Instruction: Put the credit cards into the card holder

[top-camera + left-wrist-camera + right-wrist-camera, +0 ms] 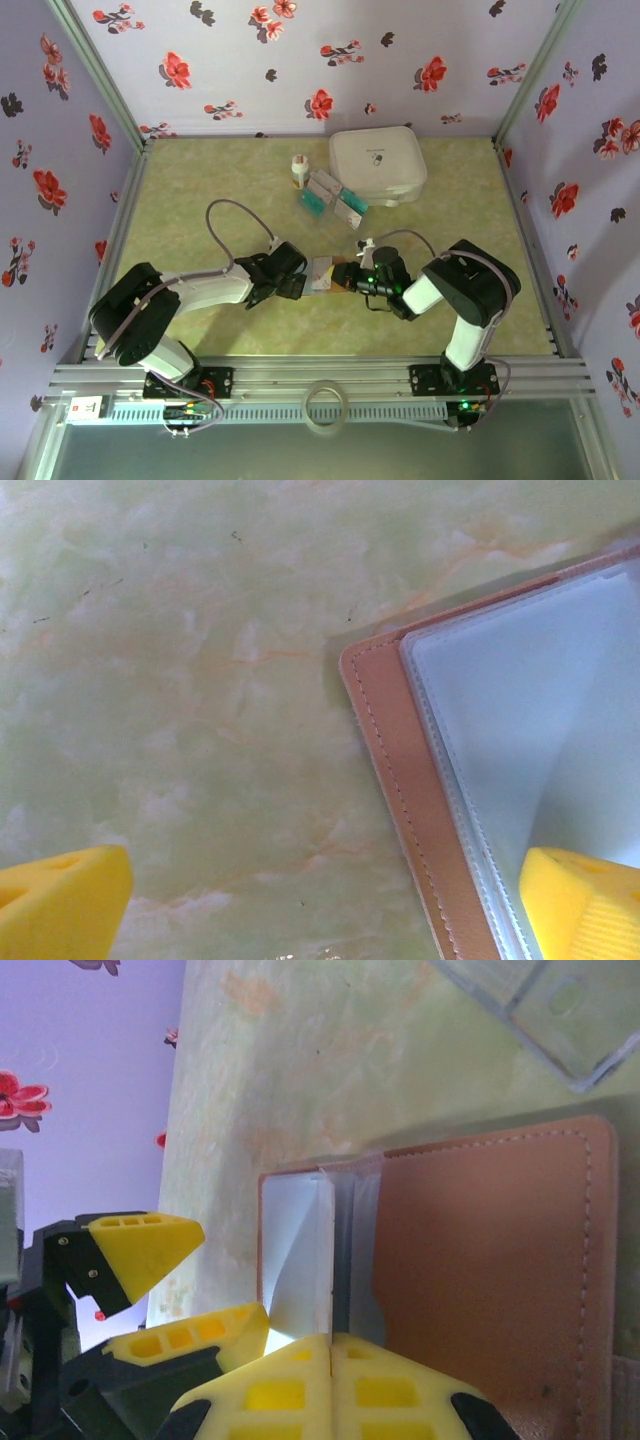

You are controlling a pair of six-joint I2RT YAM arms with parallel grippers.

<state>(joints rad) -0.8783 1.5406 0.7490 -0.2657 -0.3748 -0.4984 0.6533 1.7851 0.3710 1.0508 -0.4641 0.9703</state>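
Observation:
The reddish-brown card holder (326, 270) lies open on the table between my two grippers, its clear inner sleeves (520, 720) showing. My right gripper (330, 1345) is shut on a white credit card over the card holder (480, 1260), pinching it at its near edge. My left gripper (320, 905) is open, straddling the holder's left stitched border (395, 760); one yellow fingertip (585, 900) is over the sleeves and the other is over bare table. The other credit cards (331, 197), white and teal, lie in a loose bunch farther back, beside the white case.
A large white rounded zip case (378, 165) stands at the back, with a small white bottle (298, 170) to its left. A flat clear plastic piece (540, 1010) lies just beyond the holder. The enclosure's floral walls (90, 130) ring the table.

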